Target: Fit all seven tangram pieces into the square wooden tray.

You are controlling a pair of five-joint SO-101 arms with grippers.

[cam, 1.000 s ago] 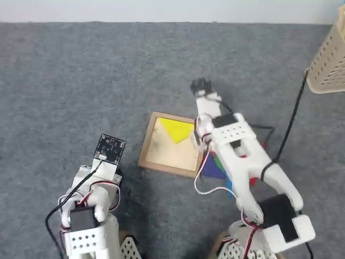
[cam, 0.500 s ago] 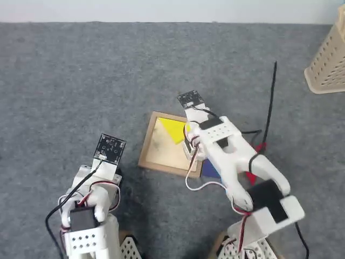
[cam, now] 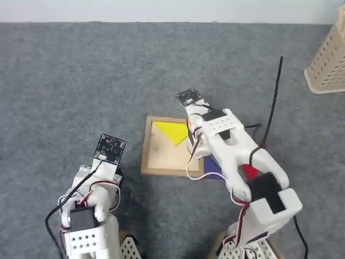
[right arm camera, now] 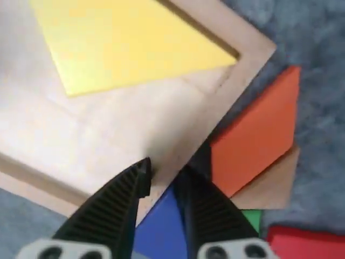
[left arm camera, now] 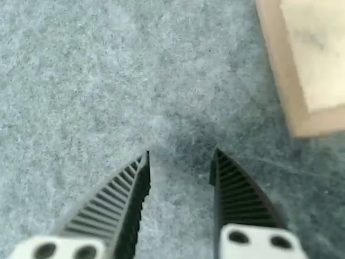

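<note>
We see the right hand (right arm camera: 164,170), jaws a narrow gap apart, at a corner of the wooden tray (cam: 146,151) — yellow piece (cam: 172,132) inside, orange piece (right arm camera: 256,135) and blue piece (right arm camera: 161,229) just outside — while the left hand (left arm camera: 180,156) hangs open above the grey desk (cam: 81,70)

This looks like a small robotics lab or a hobby workbench. Two white printed arms, the left arm (cam: 89,221) and the right arm (cam: 237,154), stand side by side at the lower edge of the frame. They carry loose wires (cam: 188,171) and an uncovered circuit board (cam: 110,148). Grey felt (cam: 81,75) covers the table, and a wooden tray (cam: 145,145) lies in the centre. A black cable (cam: 275,97) hangs free at the right. A pale wall (cam: 161,9) closes the top, and a perforated beige basket (cam: 328,59) stands in the upper right corner.
</note>
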